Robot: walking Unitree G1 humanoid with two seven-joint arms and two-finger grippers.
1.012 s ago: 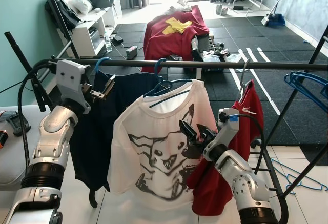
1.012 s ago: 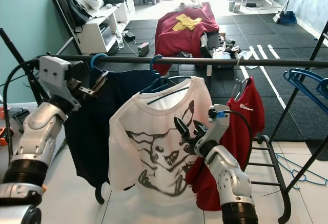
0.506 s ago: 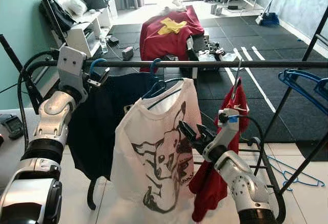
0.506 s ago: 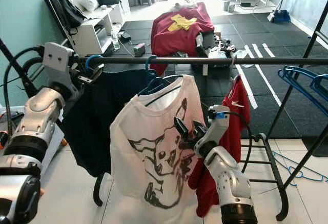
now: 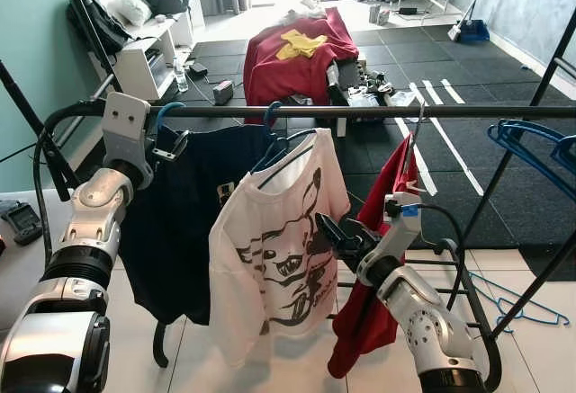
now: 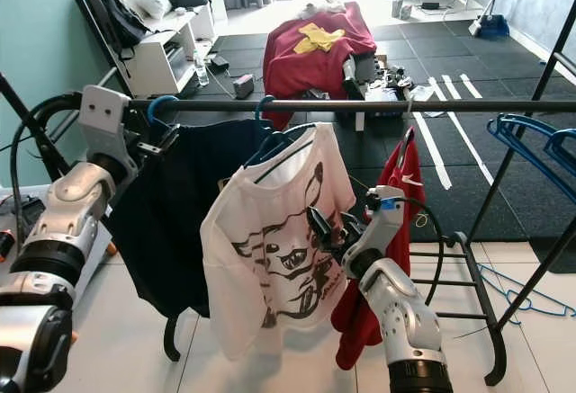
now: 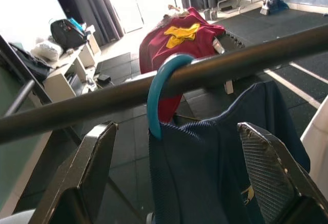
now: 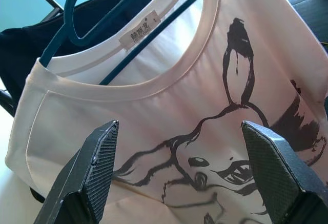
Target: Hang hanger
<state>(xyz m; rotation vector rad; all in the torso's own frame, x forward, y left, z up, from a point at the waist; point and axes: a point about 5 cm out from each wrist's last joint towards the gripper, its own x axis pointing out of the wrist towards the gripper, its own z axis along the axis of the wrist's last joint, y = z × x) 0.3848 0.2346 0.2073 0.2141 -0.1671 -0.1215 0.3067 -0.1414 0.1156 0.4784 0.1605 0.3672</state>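
Observation:
A black rail (image 5: pixel 360 111) crosses the view at chest height. From it hang a navy shirt (image 5: pixel 180 222) on a blue hook (image 7: pixel 156 96), a white cartoon T-shirt (image 5: pixel 279 231) on a blue hanger (image 8: pixel 77 19), and a red shirt (image 5: pixel 387 195). My left gripper (image 5: pixel 171 146) is open just below the rail, its fingers (image 7: pixel 82 183) spread to either side of the navy shirt's hook. My right gripper (image 5: pixel 337 236) is open close in front of the white T-shirt, holding nothing. The T-shirt hangs turned partly sideways.
Several empty blue hangers (image 5: pixel 531 141) hang at the rail's right end, and another lies on the floor (image 5: pixel 517 308). The rack's slanted legs (image 5: pixel 504 195) stand on the right. Behind the rack are a red-draped table (image 5: pixel 297 60) and a white shelf (image 5: pixel 148 56).
The white T-shirt and the red shirt have swung and turned on the rail. My left gripper has moved closer to the navy shirt's hook. The right gripper stays by the T-shirt.

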